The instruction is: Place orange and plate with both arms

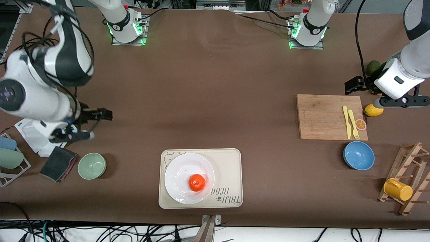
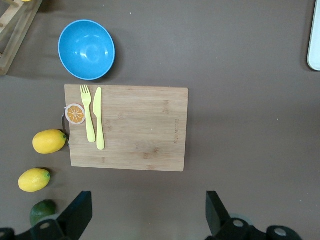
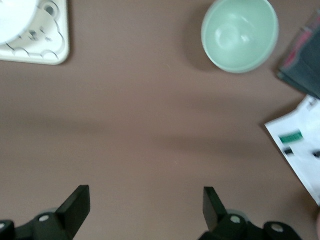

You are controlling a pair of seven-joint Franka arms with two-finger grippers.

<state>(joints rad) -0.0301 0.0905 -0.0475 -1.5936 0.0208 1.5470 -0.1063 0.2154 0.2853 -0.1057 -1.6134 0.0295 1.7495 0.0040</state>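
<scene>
The orange [image 1: 197,182] rests on the white plate [image 1: 179,171], close to its middle. The plate sits on the beige bear-printed tray [image 1: 228,168] near the table's front edge. Only a sliver of the plate [image 3: 15,20] shows in the right wrist view, and the orange is hidden there. My left gripper [image 2: 148,212] hangs open over bare table beside the cutting board [image 2: 135,127], holding nothing. My right gripper [image 3: 145,207] hangs open over bare table by the green bowl [image 3: 240,32], also holding nothing. Both grippers [image 1: 403,101] [image 1: 72,136] are well apart from the tray.
On the cutting board lie a yellow fork, a knife and an orange slice [image 2: 75,113]. A blue bowl [image 1: 358,155], two lemons [image 2: 49,141] and a mug rack [image 1: 408,181] stand at the left arm's end. A dark sponge [image 1: 57,163] and white paper [image 3: 300,145] lie at the right arm's end.
</scene>
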